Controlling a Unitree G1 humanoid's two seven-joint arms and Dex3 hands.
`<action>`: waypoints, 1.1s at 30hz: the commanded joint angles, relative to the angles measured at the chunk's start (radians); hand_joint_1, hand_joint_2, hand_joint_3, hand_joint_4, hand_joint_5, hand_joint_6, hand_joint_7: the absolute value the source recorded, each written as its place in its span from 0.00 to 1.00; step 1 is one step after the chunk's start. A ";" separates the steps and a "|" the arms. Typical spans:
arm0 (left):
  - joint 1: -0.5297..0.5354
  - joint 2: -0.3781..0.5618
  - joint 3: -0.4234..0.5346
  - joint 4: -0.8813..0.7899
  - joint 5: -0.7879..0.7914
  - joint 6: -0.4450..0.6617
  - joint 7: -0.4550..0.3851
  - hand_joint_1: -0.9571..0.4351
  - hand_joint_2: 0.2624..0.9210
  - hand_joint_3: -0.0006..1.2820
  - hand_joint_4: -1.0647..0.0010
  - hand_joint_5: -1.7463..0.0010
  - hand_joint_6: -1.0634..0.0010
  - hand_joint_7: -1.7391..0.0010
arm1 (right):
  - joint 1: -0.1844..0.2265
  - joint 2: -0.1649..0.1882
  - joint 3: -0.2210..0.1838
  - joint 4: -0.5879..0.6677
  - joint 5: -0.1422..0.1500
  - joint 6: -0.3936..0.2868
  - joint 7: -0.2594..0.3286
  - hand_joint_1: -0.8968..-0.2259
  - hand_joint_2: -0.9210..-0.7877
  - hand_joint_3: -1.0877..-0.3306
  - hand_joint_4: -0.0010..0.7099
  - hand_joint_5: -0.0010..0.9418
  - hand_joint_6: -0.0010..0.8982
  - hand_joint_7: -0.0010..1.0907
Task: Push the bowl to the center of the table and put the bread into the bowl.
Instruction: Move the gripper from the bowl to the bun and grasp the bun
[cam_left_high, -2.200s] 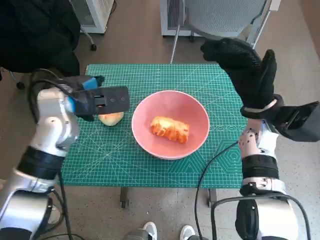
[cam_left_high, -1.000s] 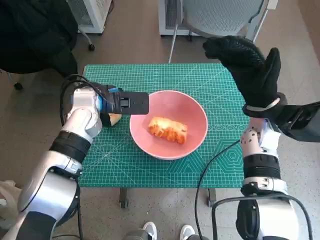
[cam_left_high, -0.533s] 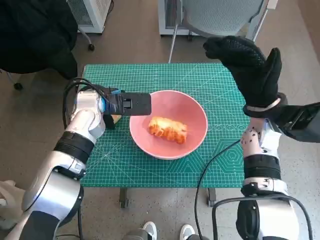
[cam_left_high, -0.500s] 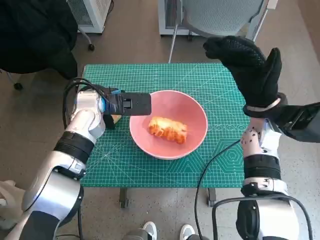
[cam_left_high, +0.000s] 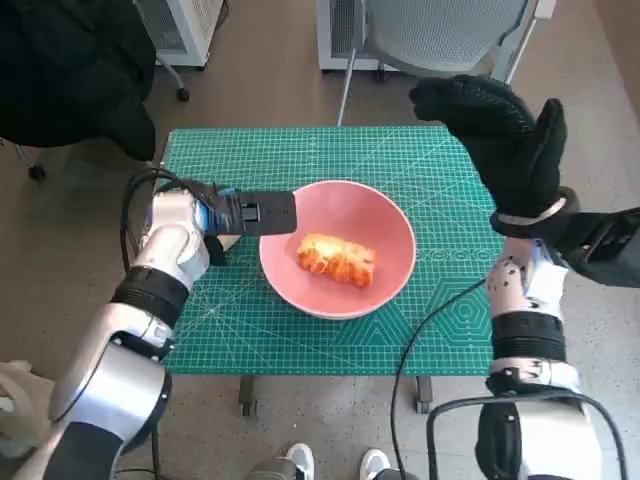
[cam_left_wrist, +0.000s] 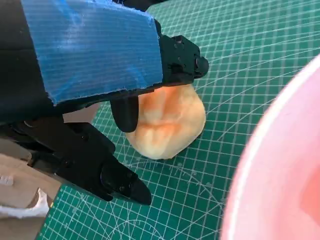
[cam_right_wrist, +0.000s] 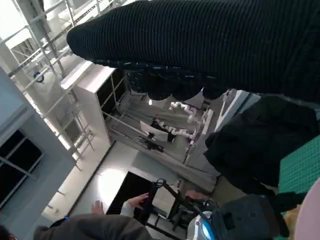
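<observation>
left hand closing on second bread; bowl already central.

head view: shallow pink bowl (cam_left_high: 338, 247) sits mid green cutting mat (cam_left_high: 300, 150), holding one glazed bread roll (cam_left_high: 336, 259). gloved right hand (cam_left_high: 500, 140) is raised clear, fingers spread, holding nothing.
left wrist view: blue-taped left hand (cam_left_wrist: 100, 80) straddles the pale round bun (cam_left_wrist: 167, 122) beside the bowl; one finger touches it, grip apparently not closed.
right wrist view: glove, the room, edges of mat and bowl.

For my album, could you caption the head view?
Left hand at a bun beside a pink bowl already holding bread.
</observation>
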 joint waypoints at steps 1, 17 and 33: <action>-0.004 -0.018 -0.003 0.031 -0.014 0.004 0.013 0.61 0.68 0.01 0.86 0.21 0.86 1.00 | 0.024 -0.009 0.005 -0.002 -0.007 0.010 0.000 0.26 0.00 0.32 0.43 0.00 0.36 0.00; -0.002 -0.023 -0.074 0.109 0.023 -0.042 0.045 0.44 0.97 0.02 0.57 0.03 0.34 0.38 | 0.021 -0.008 0.012 -0.002 -0.010 0.001 -0.002 0.27 0.00 0.31 0.42 0.00 0.36 0.00; 0.003 -0.021 -0.073 0.122 0.013 -0.022 0.135 0.68 0.89 0.08 0.55 0.00 0.49 0.69 | 0.013 -0.009 0.017 0.002 -0.003 0.011 0.011 0.27 0.00 0.31 0.44 0.00 0.36 0.00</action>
